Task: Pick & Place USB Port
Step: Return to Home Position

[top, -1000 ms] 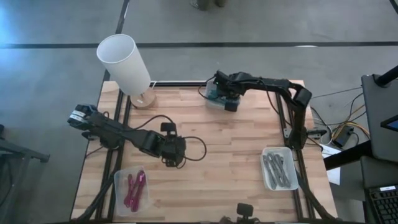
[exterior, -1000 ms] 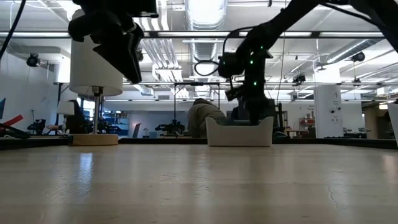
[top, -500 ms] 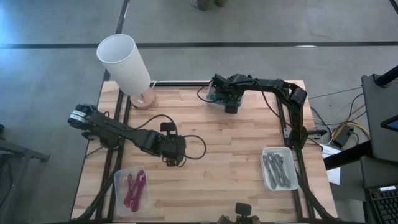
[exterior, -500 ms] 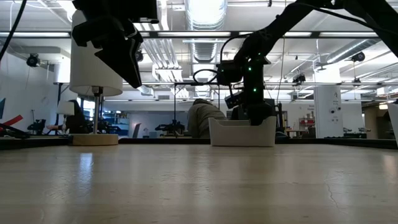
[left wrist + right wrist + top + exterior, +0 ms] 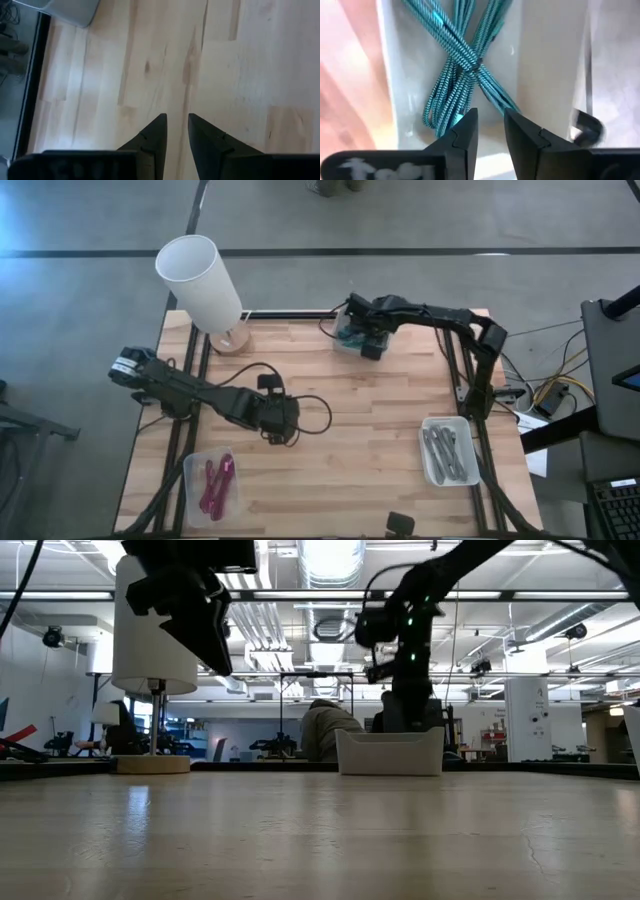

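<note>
**A:** Where is the blue striped braided charger cable (image 5: 462, 55)?

**B:** It lies coiled in the pale gray plastic bin (image 5: 390, 754), directly under the right claw (image 5: 490, 120). That claw's fingers are pinched nearly together, with a thin gap between them and nothing in it. It grips no cable.

**A:** What could spoil the trip home?

**B:** The strands cross just ahead of the fingertips. If the claw lifts away at a slant, I think a tip could hook a loop. That would haul the cable up over the bin wall beside it.

**A:** And the bin itself?

**B:** It looks light, and it sits near the far edge of the wooden plank table (image 5: 380, 430). A finger clipping its wall would probably shove it.

**A:** What about the left claw (image 5: 176, 120)?

**B:** It hangs over bare planks, well apart from the right claw, with its fingers nearly together and empty. I see little risk there unless the two arms swing toward each other.
</note>
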Available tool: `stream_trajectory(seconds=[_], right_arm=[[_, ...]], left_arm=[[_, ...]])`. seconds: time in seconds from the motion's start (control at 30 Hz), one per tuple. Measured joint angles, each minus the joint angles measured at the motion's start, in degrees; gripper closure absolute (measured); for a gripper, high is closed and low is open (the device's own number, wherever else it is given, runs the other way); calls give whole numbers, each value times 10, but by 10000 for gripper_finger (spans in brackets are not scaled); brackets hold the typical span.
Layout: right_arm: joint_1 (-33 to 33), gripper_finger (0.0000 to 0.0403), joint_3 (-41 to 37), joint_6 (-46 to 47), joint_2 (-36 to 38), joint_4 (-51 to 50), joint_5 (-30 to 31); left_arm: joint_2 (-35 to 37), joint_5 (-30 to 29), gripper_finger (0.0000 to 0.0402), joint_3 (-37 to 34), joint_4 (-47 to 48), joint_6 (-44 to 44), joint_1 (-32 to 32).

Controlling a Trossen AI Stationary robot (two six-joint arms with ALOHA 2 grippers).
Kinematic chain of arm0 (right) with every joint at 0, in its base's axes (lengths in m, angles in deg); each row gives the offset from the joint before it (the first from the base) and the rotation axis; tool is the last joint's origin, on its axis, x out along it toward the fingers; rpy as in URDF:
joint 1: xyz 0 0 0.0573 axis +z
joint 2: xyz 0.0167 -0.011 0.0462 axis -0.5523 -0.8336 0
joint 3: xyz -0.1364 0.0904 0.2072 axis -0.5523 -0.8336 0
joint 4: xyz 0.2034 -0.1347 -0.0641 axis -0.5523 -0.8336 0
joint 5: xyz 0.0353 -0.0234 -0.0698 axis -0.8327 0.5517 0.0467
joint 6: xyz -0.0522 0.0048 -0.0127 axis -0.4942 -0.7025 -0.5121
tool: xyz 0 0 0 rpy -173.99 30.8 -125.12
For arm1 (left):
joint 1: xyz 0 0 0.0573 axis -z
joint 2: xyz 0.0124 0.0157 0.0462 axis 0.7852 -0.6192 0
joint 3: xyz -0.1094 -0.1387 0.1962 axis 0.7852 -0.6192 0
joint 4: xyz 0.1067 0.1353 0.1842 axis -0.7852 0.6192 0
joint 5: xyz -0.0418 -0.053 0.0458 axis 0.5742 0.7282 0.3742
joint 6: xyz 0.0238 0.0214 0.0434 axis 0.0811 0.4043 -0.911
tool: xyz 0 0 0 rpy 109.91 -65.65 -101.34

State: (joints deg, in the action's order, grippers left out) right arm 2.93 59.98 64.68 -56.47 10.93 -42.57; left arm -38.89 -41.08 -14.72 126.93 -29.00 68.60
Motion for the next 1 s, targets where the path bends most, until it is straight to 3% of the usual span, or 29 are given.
stream_trajectory(seconds=[0.27, 0.63, 0.87, 1.0], right_arm=[[18, 333, 0, 28, 121, -6, -17], [72, 339, -19, 113, 293, -3, -61], [124, 331, -133, 148, 394, 31, -78], [146, 330, -231, 153, 462, 126, -158]], left_arm=[[49, -10, 312, 3, 1, -7, 0], [235, -94, 312, -9, -3, 1, 0], [339, -94, 312, -88, -54, 4, 0], [392, -88, 312, -151, -125, -5, 0]])
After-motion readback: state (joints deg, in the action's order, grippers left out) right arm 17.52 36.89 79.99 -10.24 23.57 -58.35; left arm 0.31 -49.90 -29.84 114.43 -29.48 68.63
